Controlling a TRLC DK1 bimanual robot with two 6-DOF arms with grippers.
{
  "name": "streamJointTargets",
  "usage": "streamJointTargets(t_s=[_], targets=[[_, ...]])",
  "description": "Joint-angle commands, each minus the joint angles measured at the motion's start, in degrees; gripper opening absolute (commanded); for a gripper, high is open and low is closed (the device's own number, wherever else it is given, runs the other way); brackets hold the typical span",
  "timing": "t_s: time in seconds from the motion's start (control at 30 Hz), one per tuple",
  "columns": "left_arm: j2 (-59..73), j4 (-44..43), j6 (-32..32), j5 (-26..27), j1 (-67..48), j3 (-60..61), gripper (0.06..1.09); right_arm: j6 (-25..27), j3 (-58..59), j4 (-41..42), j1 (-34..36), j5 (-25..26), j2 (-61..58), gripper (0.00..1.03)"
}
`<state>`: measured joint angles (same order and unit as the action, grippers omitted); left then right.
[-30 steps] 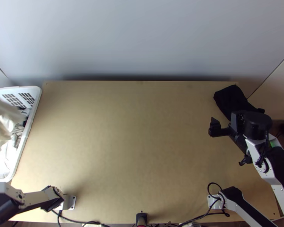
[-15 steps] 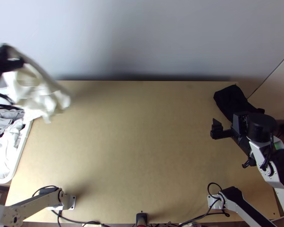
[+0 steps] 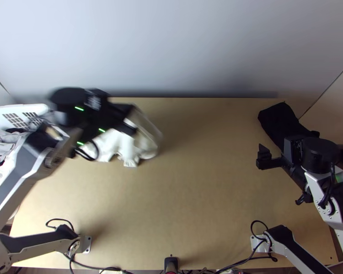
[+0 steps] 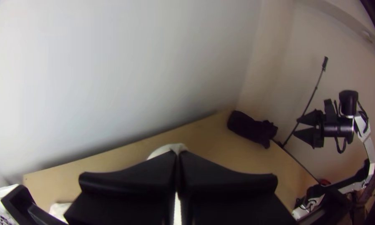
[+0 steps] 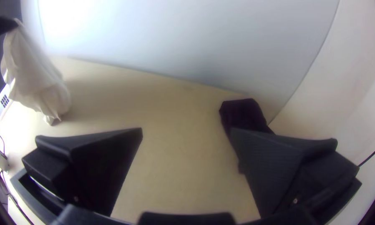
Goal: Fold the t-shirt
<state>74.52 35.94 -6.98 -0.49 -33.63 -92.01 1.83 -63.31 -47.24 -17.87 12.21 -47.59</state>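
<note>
Cream t-shirt (image 5: pixel 36 79); creased, seemingly bunched

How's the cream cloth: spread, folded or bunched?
Bunched: the cream cloth hangs gathered from the left gripper, falling in loose creases.

We are seeing a white basket (image 3: pixel 27 108) standing at the left side of the wooden table (image 3: pixel 194 205), with grey and white clothes (image 3: pixel 0 148) lying bunched inside. We are finding a black cloth bundle (image 3: pixel 281 119) lying at the far right corner, a pale wall (image 3: pixel 180 45) rising behind, and a thin dark pole (image 4: pixel 313 92) standing beyond the right side.
</note>
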Motion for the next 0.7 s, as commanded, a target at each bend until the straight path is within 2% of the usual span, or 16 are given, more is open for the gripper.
streamJointTargets(t_s=[0.0, 0.33, 0.67], targets=[[5.11, -0.70, -0.93, -0.30, -14.80, 2.89, 0.09, 0.11, -0.59, -1.36, 0.64, 0.01, 0.22, 0.98], [17.32, -0.88, -0.66, -0.30, -29.83, -4.94, 0.09, 0.11, 0.64, -1.80, 1.70, 0.01, 0.57, 0.98], [30.42, -0.96, -1.37, 0.40, -37.83, -15.48, 0.09, 0.20, 0.99, -1.80, 3.72, -0.08, 0.57, 0.98]])
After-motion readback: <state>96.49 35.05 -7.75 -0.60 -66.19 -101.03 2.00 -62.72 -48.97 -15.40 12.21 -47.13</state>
